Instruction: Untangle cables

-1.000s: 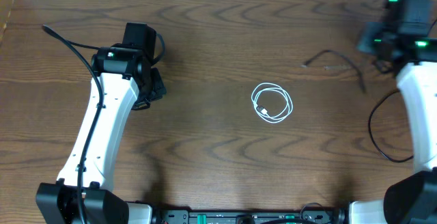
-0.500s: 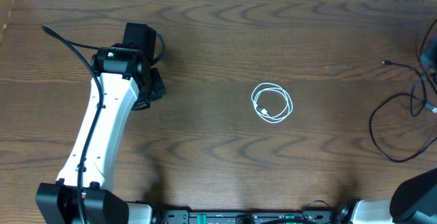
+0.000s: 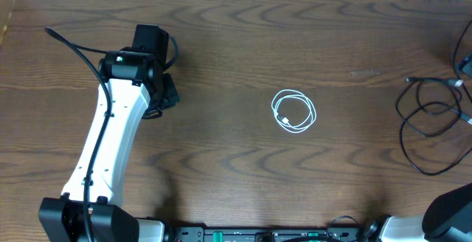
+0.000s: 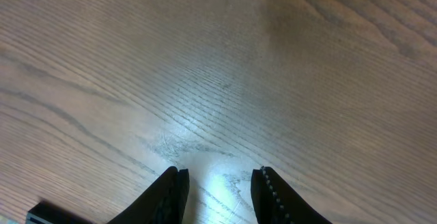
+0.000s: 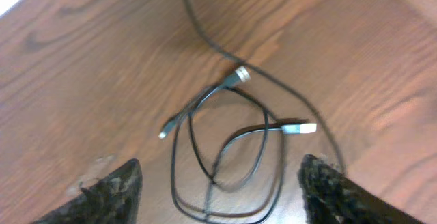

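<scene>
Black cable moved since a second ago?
Yes: one black cable has shifted right, farther from the white cable, whose coil stayed put.

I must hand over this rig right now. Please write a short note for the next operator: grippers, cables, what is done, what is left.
Left gripper: fingers slightly apart, nothing between them, over bare table.
Right gripper: fingers wide open above the black cables, not holding them.
White cable: coiled alone at the table's middle.
Black cables: loose loops near the right edge, crossing each other.
Done: the white cable lies apart, not touching the black ones.
Left: perhaps straighten the black loops; otherwise it looks finished.
</scene>
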Action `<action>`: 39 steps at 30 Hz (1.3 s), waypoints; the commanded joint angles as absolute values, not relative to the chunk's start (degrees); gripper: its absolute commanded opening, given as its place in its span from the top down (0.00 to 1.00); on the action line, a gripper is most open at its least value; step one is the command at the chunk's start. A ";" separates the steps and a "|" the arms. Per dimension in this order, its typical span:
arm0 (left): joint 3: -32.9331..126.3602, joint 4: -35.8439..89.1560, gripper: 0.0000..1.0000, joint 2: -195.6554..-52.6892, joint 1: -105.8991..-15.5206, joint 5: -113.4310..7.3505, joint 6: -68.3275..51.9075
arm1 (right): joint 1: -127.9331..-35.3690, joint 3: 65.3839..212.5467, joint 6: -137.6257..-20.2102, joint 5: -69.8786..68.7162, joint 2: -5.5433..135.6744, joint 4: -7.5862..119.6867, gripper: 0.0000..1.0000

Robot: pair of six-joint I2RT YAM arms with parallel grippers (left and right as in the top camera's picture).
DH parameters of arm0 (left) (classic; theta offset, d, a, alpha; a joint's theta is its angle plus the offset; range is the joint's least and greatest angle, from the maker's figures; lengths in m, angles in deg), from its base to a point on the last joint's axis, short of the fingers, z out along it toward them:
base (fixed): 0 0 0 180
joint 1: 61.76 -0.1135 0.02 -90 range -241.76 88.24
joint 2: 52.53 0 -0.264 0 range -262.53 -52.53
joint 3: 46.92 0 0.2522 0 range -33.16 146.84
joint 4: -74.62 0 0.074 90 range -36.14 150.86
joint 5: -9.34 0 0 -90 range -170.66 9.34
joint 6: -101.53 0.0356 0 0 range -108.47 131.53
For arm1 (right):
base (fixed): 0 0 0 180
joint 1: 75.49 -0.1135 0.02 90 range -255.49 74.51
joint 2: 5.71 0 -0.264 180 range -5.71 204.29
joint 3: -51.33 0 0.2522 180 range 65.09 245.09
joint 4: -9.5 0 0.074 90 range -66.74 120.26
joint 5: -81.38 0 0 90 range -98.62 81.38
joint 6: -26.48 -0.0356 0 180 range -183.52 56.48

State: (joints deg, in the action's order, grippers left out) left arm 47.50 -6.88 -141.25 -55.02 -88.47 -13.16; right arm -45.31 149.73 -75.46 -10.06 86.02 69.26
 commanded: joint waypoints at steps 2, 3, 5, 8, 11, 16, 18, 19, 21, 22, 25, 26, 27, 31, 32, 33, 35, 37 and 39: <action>47.74 -7.25 0.64 -141.08 -55.21 -88.58 -13.88 | -45.18 149.80 -75.42 7.91 85.40 71.60 0.08; 47.74 -7.25 0.64 -141.08 -55.21 -88.58 -13.88 | -45.23 149.80 -75.42 10.99 85.40 72.37 0.05; 47.74 -7.25 0.64 -141.08 -55.21 -88.58 -13.88 | -45.64 149.77 -74.90 15.69 85.40 73.52 0.01; 47.74 -7.25 0.65 -141.08 -55.21 -88.58 -13.88 | -47.50 149.77 -72.36 20.13 85.40 76.63 0.01; 47.74 -7.23 0.65 -141.10 -55.21 -88.58 -13.90 | -50.32 149.77 -68.67 19.06 85.40 79.80 0.01; 47.74 -7.25 0.64 -141.10 -55.21 -88.58 -13.90 | -56.94 149.77 -66.09 15.23 85.40 82.86 0.01; 47.74 -7.25 0.65 -141.10 -55.21 -88.58 -13.90 | -59.87 149.75 -65.04 14.53 85.40 83.64 0.01; 47.74 -7.25 0.64 -141.10 -55.21 -88.58 -13.88 | -61.44 149.75 -65.08 13.44 85.40 83.99 0.01; 47.72 -7.25 0.64 -141.10 -55.21 -88.56 -13.90 | -65.31 149.73 -65.13 10.51 85.40 84.48 0.01; 47.72 -7.25 0.64 -141.12 -55.21 -88.34 -13.86 | -66.95 149.71 -65.13 9.37 85.40 84.63 0.01; 47.72 -7.23 0.64 -141.21 -55.21 -86.44 -13.88 | -72.57 149.71 -65.13 5.75 85.40 85.48 0.03; 47.72 -7.21 0.64 -141.21 -55.21 -86.11 -13.86 | -74.10 149.71 -65.13 4.72 85.40 85.72 0.05; 47.70 -7.21 0.65 -141.25 -55.21 -85.83 -13.86 | -75.70 149.66 -65.15 3.76 85.43 85.90 0.07; 47.68 -7.23 0.64 -141.25 -55.19 -85.74 -13.86 | -81.97 149.21 -65.17 1.51 85.97 85.90 0.13; 47.68 -7.23 0.64 -141.25 -55.21 -85.72 -13.86 | -83.41 148.90 -65.21 0.92 86.21 85.87 0.13; 47.68 -7.23 0.64 -141.25 -55.19 -85.72 -13.86 | -84.81 148.42 -65.50 0.28 86.45 85.85 0.13; 47.68 -7.25 0.65 -141.25 -55.19 -85.43 -13.84 | -86.97 147.17 -67.20 -0.92 86.93 85.42 0.13; 47.68 -7.21 0.64 -141.25 -55.19 -84.43 -13.73 | -88.85 145.03 -68.86 -1.99 87.26 84.02 0.13; 47.68 -7.04 0.65 -141.25 -55.19 -83.14 -13.60 | -90.40 142.12 -71.64 -3.56 87.48 81.87 0.13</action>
State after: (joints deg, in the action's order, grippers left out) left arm 47.50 -6.86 -141.25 -55.02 -85.08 -13.16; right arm -88.66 145.42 -67.57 0.24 86.30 83.08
